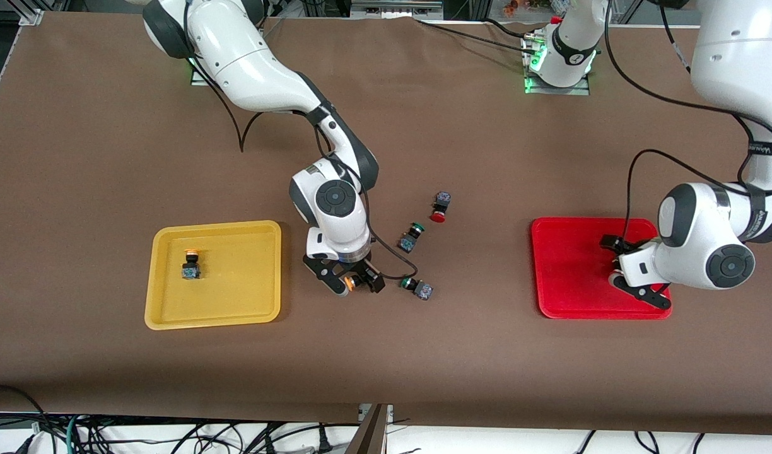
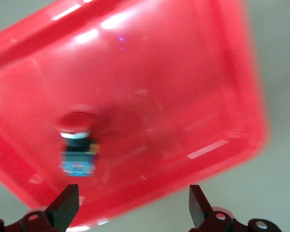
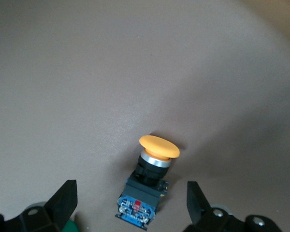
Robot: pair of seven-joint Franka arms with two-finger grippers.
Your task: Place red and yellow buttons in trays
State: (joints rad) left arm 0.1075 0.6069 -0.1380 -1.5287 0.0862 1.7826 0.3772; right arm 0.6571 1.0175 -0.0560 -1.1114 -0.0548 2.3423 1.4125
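Over red tray (image 1: 572, 268), left end effector (image 2: 134, 207) open

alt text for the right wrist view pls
A yellow-capped button lies on its side on the brown table, between the open fingers of the right hand, which is not touching it. A bit of green shows beside one finger; what it is cannot be told from this view.

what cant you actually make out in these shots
- Front view: the red button inside the red tray is hidden by the left gripper over it; only the left wrist view shows it, blurred.
- Front view: the yellow button under the right gripper is mostly covered by the jaws.
- Right wrist view: a green object at the bottom edge is cut off.
- Label print on any button is too small to read.
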